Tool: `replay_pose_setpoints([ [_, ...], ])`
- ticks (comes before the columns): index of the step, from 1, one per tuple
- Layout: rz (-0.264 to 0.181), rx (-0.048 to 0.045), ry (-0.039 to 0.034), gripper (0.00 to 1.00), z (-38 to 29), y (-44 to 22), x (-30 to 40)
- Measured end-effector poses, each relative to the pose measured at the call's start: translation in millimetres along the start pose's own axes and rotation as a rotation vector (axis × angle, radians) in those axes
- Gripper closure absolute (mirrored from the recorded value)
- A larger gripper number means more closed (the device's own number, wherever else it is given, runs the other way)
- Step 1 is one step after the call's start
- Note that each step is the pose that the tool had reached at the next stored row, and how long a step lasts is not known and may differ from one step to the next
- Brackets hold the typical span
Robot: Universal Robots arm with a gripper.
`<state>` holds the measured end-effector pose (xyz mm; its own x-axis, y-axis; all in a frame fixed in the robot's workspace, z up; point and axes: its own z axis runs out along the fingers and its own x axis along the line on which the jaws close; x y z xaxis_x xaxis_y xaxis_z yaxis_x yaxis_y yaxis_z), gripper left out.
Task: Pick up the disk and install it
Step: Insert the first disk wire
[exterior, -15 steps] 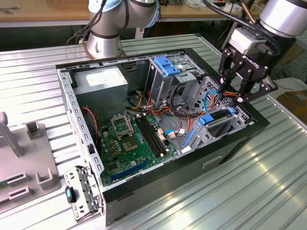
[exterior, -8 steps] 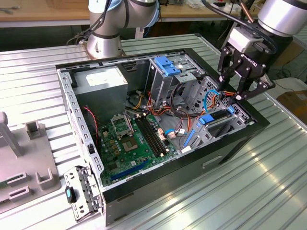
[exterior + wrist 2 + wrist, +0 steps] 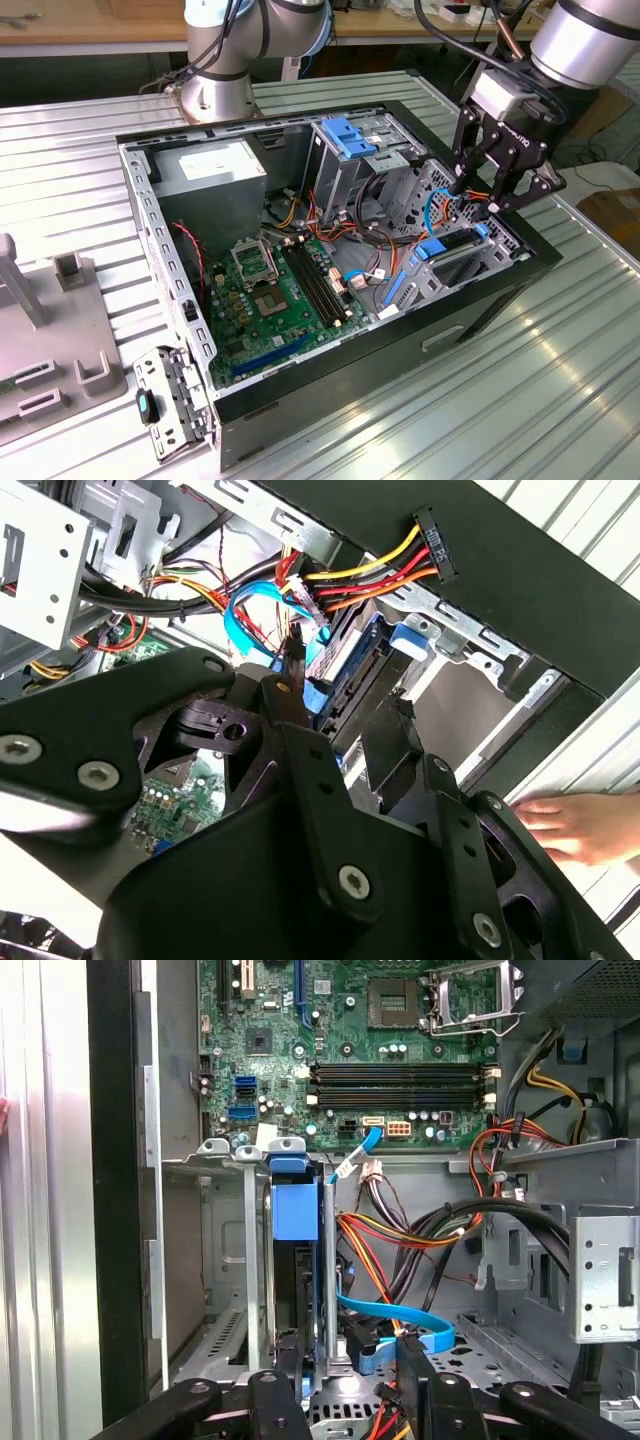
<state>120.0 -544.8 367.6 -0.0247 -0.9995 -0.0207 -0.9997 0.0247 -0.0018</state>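
**A:** Where is the disk (image 3: pixel 296 1210)?

**B:** Inside the case (image 3: pixel 400 372), standing on edge in the bay (image 3: pixel 222 1260) at the case's end on the exterior view's right. How deep it sits I can't tell.

**A:** And the hand (image 3: pixel 478 200)?

**B:** It hangs just above that end of the case. Its fingers (image 3: pixel 282 1400) are apart and clamped on nothing. In the first wrist view the disk lines up with one finger, not with the gap.

**A:** How will the disk handle?

**B:** My guess is stiff and dense, heavier than its size suggests. The metal faces look smooth, so I'd expect a weak pinch to slide. It is likely sensitive to knocks. The blue rail (image 3: pixel 350 665) is plastic and probably gives a little.

**A:** Where should it be held?

**B:** Across the two flat sides, near the exposed upper edge, with the pads square on metal or rail. Keep off the connector end, where a blue cable (image 3: pixel 400 1318) loops just beside it.

**A:** Counts?

**B:** One disk, one hand and one case on the worktop (image 3: pixel 560 400). One upright cage (image 3: pixel 350 140) with a blue top stands by the case's far wall. Whether the thinner blue run toward the board is a second cable, I can't say.
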Motion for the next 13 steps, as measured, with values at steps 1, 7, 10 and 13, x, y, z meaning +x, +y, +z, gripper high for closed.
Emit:
replay_pose_setpoints([
  [1, 0.0, 0.0, -0.0001, 0.5, 0.1, 0.0, 0.0],
  [7, 0.0, -0.0003, -0.0001, 0.84, 0.1, 0.0, 0.0],
  [10, 0.0, -0.0003, -0.0004, 0.84, 0.3, 0.2, 0.9],
  [13, 0.0, 0.0002, -0.0001, 0.84, 0.1, 0.7, 1.0],
])
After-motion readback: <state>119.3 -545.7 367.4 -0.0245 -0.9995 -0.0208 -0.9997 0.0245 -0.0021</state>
